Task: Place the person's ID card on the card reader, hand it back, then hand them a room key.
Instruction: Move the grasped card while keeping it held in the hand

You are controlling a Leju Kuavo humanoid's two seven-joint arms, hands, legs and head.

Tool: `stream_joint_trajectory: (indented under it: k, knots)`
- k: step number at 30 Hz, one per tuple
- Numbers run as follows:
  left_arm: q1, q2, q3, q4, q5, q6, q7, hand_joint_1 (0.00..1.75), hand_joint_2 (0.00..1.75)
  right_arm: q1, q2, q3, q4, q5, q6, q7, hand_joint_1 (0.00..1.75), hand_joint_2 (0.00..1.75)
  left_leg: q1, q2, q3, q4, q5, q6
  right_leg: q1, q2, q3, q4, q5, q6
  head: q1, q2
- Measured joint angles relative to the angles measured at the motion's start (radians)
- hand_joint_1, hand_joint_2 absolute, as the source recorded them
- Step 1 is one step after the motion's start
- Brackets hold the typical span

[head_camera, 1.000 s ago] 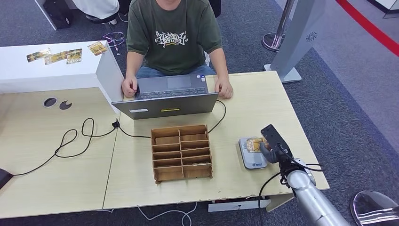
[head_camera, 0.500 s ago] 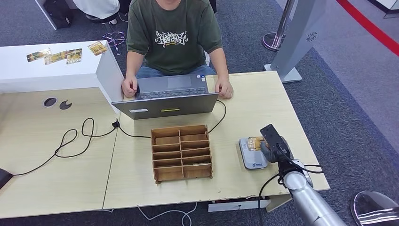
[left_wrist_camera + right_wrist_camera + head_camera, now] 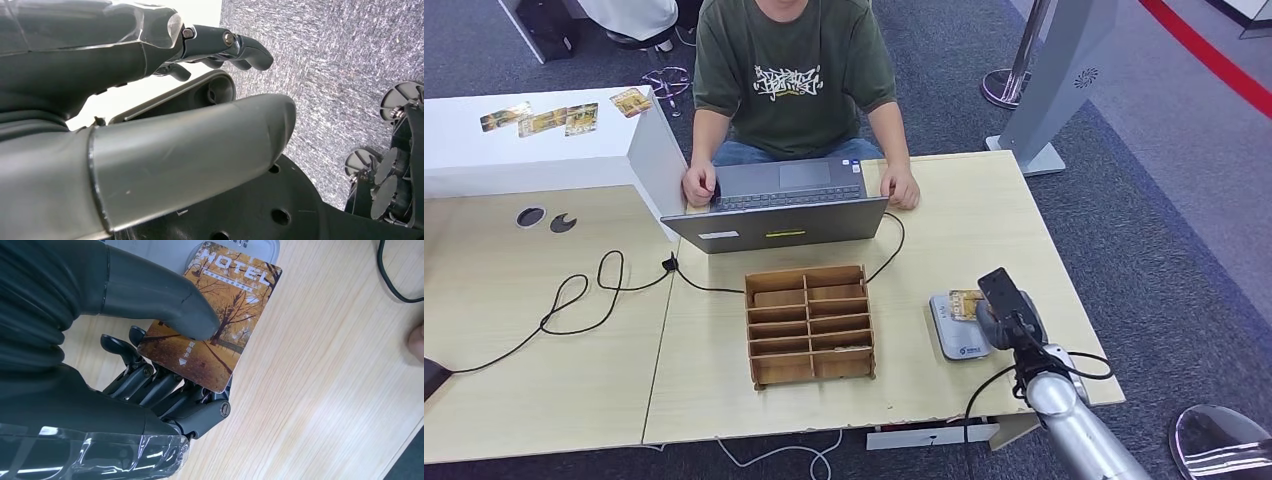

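Orange card point(image 3: 216, 325) in right robot hand point(image 3: 125, 355), one reader point(image 3: 960, 325)

A laptop point(image 3: 776, 205) sits behind a wooden organizer point(image 3: 809, 325).

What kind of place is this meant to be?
Probably a mock hotel front desk: the right hand holds a card printed HOTEL over a card reader, and a wooden key rack stands beside it.

My wooden table point(image 3: 544, 330) carries a laptop point(image 3: 779, 205), a compartment box point(image 3: 809, 325), a card reader point(image 3: 956, 335) (near the right edge) and a looping black cable point(image 3: 574, 300).
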Motion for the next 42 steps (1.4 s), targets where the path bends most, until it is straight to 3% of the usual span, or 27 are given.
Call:
stream_joint_trajectory:
  k: [6,14,26,42]
  knots:
    - [0.000,0.000,0.000,0.000,0.000,0.000,-0.001,0.00,0.00,0.013,0.000,-0.008,-0.021,0.025,-0.027,0.003,1.75,1.75,0.000,0.000,0.000,0.000,0.000,0.000,0.000,0.000,0.000,0.000,0.000,0.000,0.000,0.000]
    - [0.000,-0.003,0.000,0.000,0.000,0.002,-0.001,0.00,0.00,0.032,0.005,-0.011,-0.056,0.181,-0.143,0.027,1.75,1.75,0.000,0.000,-0.001,0.000,0.000,0.000,0.000,0.000,-0.001,0.000,0.000,0.000,0.000,0.000]
    - [0.000,-0.009,0.000,0.000,-0.008,0.006,-0.001,0.00,0.00,0.071,0.032,-0.033,-0.112,0.345,-0.246,0.056,1.75,1.75,0.000,0.000,-0.001,0.000,0.000,0.000,0.000,0.000,-0.001,0.000,0.000,0.000,0.000,0.000]
    - [-0.001,-0.016,0.000,0.000,-0.031,0.015,-0.001,0.00,0.00,0.110,0.102,-0.091,-0.147,0.894,-0.461,0.183,1.75,1.75,0.000,0.000,-0.001,0.000,0.000,0.000,0.000,0.000,-0.001,0.000,0.000,0.000,0.000,0.000]
